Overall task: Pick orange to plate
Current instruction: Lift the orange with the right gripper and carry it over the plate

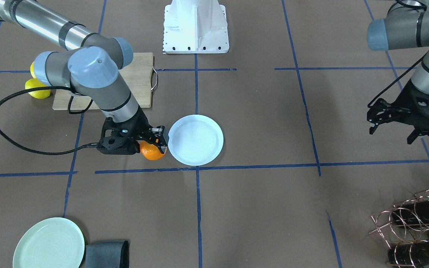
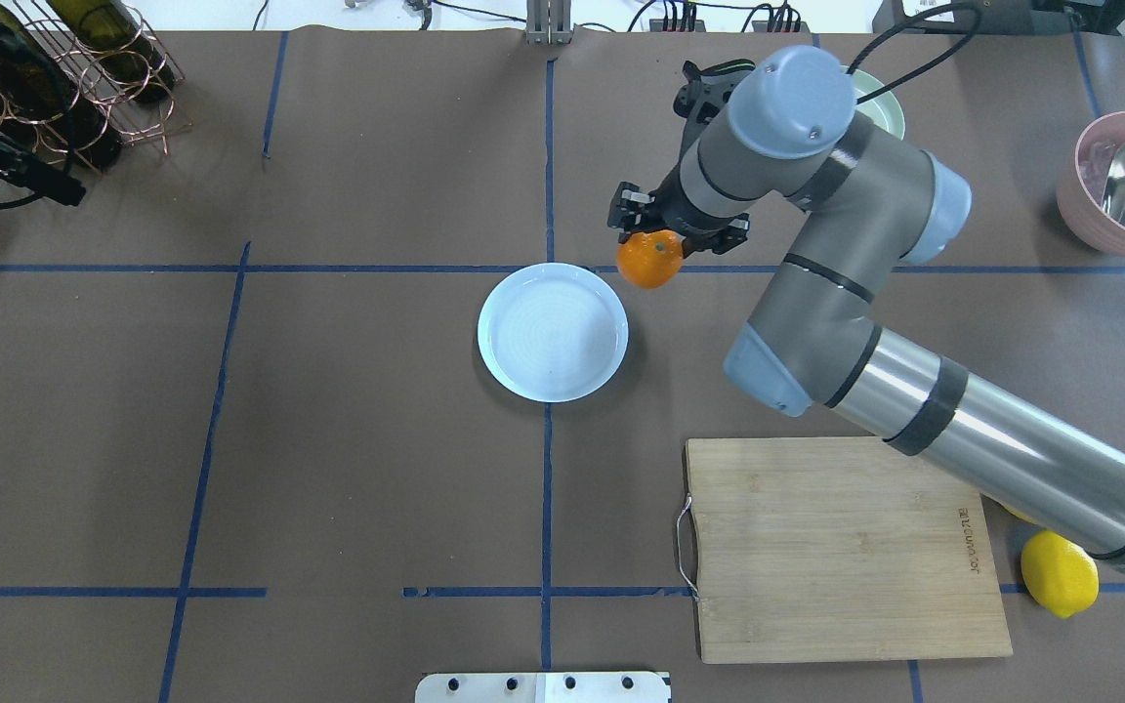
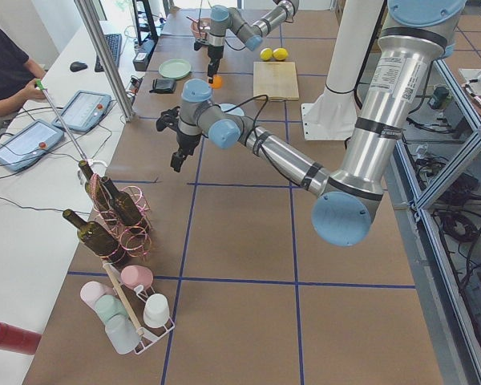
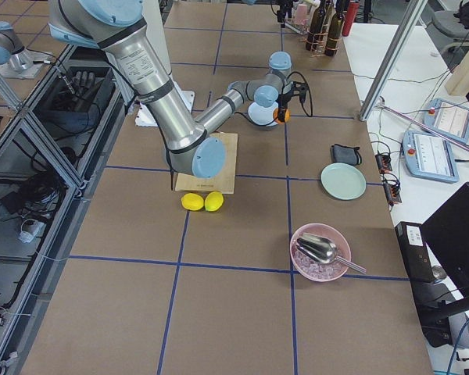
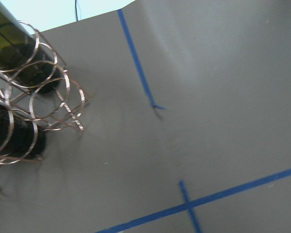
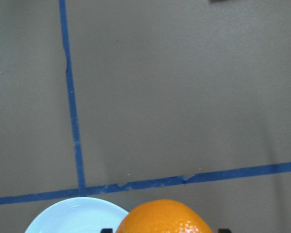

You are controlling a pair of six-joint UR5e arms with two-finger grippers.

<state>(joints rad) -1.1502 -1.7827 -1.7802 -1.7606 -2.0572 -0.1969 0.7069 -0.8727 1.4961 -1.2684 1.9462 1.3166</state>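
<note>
Small round bright-orange fruit [image 2: 650, 260]: judged light, firm w/ slight give, pebbled skin fair for grip; best taken across its widest girth. Glossy, greenish stem dimple. Right gripper [image 2: 678, 227] clamps it just beside rim of round pale bluish-white plate [image 2: 553, 332], not yet over it. Left gripper [image 1: 392, 134], well apart from plate: fingers spread, empty.

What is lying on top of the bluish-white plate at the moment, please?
Nothing: the plate shows a bare ringed surface in the overhead and front views. The orange hangs in the right gripper just beside its rim. Whatever lies under the plate is covered.
</note>
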